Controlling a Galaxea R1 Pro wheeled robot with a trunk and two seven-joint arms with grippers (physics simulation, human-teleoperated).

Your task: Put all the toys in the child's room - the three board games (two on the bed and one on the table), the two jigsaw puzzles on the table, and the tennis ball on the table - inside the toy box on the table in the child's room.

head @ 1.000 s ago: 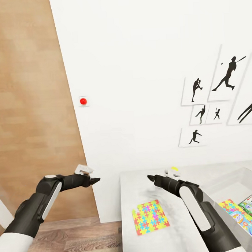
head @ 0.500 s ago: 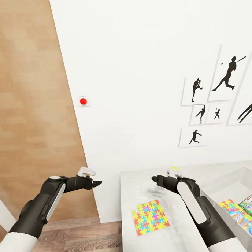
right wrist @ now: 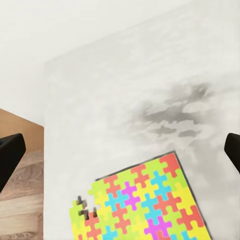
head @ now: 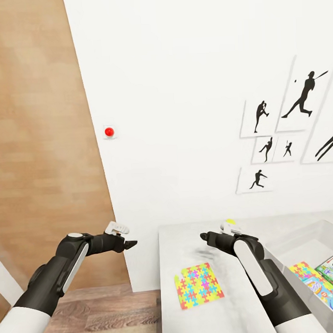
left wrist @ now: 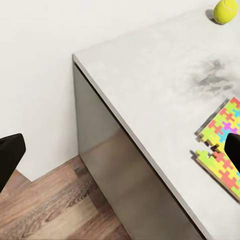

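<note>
Right gripper, jaws apart, is hovering over the table; the jigsaw puzzle is sitting just below it in frame, lower centre. Left gripper, also apart, is hanging farther off.

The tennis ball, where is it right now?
In the left wrist view the tennis ball sits on the table near the wall, beyond the jigsaw puzzle; both lie apart.
</note>
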